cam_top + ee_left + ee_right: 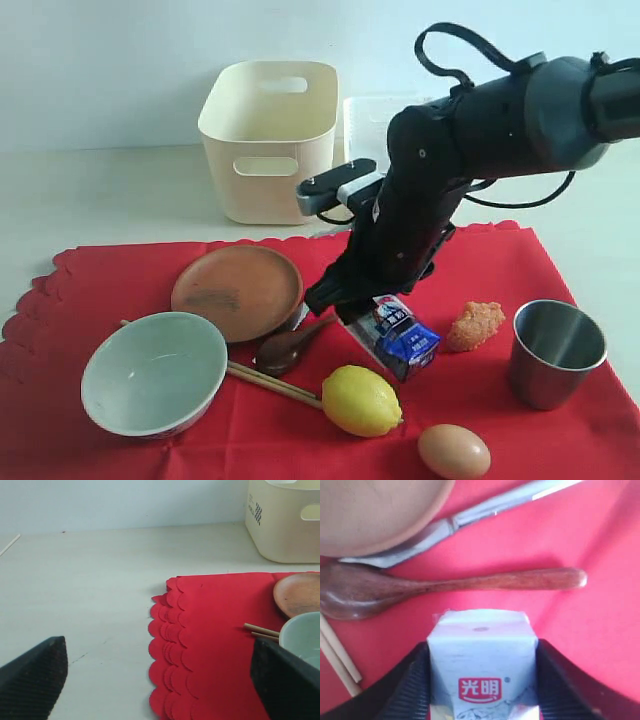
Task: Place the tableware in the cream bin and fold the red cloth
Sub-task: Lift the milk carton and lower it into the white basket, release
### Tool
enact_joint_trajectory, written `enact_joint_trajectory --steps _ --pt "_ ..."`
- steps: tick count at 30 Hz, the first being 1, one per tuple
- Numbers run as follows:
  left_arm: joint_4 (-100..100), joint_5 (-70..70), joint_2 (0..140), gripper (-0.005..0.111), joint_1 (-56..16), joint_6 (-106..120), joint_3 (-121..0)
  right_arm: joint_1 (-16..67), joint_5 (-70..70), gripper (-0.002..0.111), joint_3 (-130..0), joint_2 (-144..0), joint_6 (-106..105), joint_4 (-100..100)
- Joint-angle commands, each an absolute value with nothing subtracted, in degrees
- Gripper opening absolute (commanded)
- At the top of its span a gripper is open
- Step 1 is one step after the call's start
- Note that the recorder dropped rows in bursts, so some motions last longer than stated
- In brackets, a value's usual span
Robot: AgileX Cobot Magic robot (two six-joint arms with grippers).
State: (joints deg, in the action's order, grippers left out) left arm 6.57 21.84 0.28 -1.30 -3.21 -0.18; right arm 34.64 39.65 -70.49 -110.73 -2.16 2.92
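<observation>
1. None of the tableware appears binned: the bowl (155, 372), plate (237, 292), steel cup (556, 352), wooden spoon (290, 345), metal utensil (485, 512) and chopsticks (275, 383) all lie on the red cloth (480, 420), which is spread unfolded on the worktop (90, 580) in front of the cream bin (268, 140).
2. The right arm bends steeply down at mid-cloth, with the right tool (482, 680) clamped around a milk carton (400, 338) beside the spoon.
3. The left tool (159, 677) is well above the table by the cloth's scalloped edge, wide apart and holding nothing.

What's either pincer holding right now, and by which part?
Right pincer clamps the milk carton by its side walls; left pincer open, empty.
</observation>
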Motion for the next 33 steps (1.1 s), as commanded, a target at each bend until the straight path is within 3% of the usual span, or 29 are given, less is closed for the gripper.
enact_joint_trajectory --steps 1,22,33 --pt "6.7 21.2 0.0 0.094 -1.1 -3.2 0.0 34.7 39.1 0.0 -71.1 -106.5 -2.3 2.5" --pt "6.7 21.2 0.0 0.094 -1.1 -3.2 0.0 28.3 39.7 0.0 -78.9 -96.6 -4.8 3.5" --pt "6.7 21.2 0.0 0.094 -1.1 -3.2 0.0 19.9 36.2 0.0 -78.9 -96.6 -20.3 23.2"
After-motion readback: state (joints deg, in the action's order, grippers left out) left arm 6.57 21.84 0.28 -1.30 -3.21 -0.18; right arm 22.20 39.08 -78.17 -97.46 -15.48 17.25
